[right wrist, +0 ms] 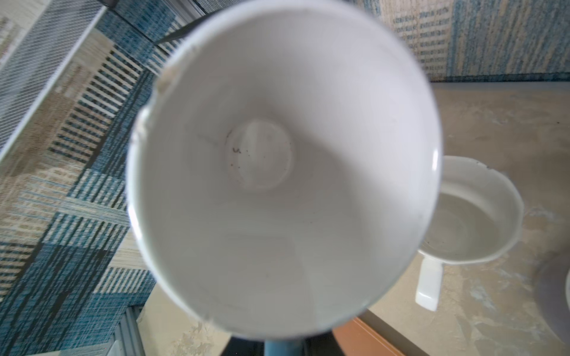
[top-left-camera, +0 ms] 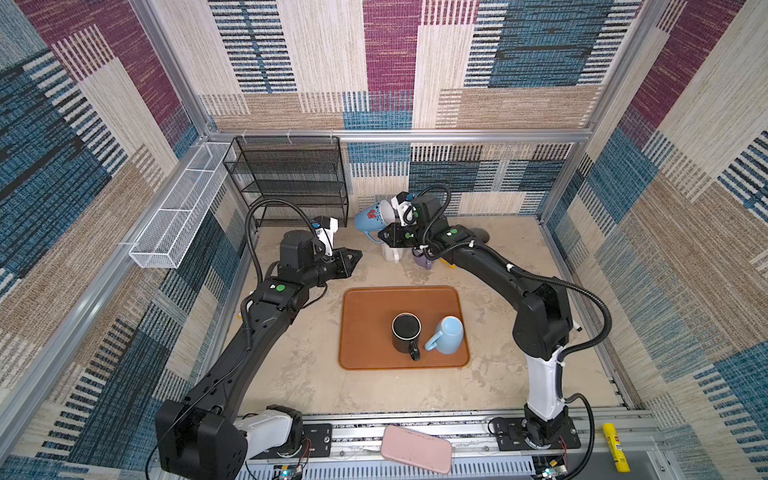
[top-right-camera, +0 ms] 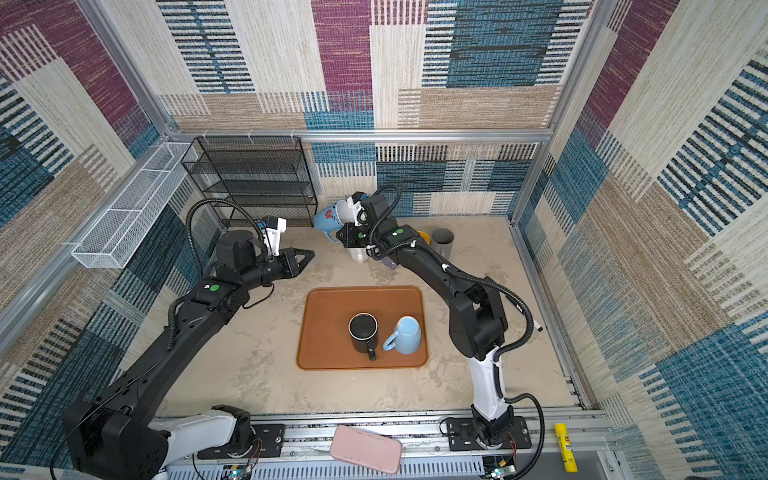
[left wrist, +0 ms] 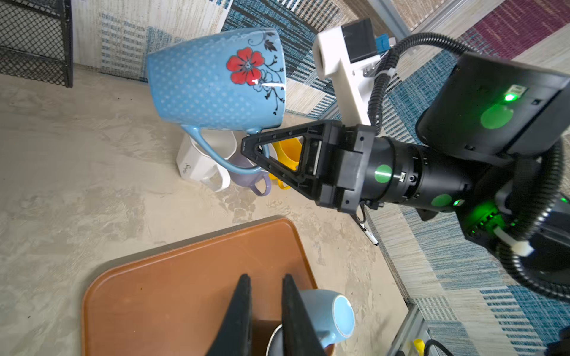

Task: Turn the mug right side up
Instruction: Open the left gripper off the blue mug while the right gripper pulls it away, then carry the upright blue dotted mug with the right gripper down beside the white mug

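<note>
Mug [left wrist: 212, 83], blue with a red flower, hangs on its side above the back of the table [top-left-camera: 291, 374], its handle clenched in the right gripper [left wrist: 249, 148]. Crowded under it stand a white mug [left wrist: 200, 160], a purple mug [left wrist: 246, 178] and a yellow mug [left wrist: 288, 151], with a grey cup [top-right-camera: 442, 243] nearby. The tray [top-left-camera: 365, 307] bears two: a black mug [top-left-camera: 406, 332] and a pale blue mug [top-left-camera: 446, 334]. The left gripper [top-left-camera: 356, 254] is closed and empty.

Robot test cell, lab type. An aluminium frame [top-left-camera: 399, 135] boxes in the mottled tabletop [top-left-camera: 299, 374], with walls of patterned carpet panels [top-left-camera: 324, 62]. Nearer than the brown tray [top-left-camera: 365, 316], the left arm [top-left-camera: 249, 332] and right arm [top-left-camera: 540, 324] are bolted to a rail [top-left-camera: 469, 434]. Behind the tray stands a black mesh rack [top-left-camera: 291, 178].
</note>
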Robot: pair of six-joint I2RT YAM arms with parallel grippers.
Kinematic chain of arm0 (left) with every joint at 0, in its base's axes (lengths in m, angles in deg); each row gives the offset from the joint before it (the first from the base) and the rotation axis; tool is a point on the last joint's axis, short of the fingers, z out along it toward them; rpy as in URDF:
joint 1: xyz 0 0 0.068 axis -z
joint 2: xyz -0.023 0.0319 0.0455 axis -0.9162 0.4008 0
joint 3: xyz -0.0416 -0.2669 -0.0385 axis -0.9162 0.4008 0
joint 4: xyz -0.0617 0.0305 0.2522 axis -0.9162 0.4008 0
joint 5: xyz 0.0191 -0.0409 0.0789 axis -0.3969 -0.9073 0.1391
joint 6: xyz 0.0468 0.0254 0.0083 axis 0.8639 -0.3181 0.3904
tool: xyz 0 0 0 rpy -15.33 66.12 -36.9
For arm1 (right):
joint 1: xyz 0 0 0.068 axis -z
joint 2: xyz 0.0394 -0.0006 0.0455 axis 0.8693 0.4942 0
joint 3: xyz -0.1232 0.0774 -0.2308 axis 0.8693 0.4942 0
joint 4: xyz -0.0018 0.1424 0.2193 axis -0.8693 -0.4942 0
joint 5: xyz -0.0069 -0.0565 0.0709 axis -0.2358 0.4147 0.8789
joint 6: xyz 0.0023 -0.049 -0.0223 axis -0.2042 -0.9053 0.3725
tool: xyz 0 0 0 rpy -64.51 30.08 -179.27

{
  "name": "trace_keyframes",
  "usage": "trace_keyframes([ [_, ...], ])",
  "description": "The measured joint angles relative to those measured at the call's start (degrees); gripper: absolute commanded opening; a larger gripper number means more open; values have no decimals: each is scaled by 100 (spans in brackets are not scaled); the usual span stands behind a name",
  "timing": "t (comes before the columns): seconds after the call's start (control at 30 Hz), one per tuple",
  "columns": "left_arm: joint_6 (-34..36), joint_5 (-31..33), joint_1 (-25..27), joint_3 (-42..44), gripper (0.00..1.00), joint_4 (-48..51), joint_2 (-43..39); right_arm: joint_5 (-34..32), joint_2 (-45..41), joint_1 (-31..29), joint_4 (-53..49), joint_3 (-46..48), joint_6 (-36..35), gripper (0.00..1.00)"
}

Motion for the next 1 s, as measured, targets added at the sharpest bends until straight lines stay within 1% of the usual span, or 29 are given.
trace_keyframes([
  [0.07,9,136,0,-31,14,103,9,-240,297,-101,-380,-424,-55,0],
  [0.27,22,256,0,-39,13,280,48,-896,1150,-345,-1368,-1637,-151,0],
  [0.53,22,249,0,48,12,308,52,-1565,2037,-564,-2271,-2693,-175,0],
  [0.7,22,240,0,101,12,306,98,-1843,2295,-662,-2507,-2855,-214,0],
  [1.0,22,232,0,131,12,304,120,-2223,2566,-752,-2634,-2977,-367,0],
])
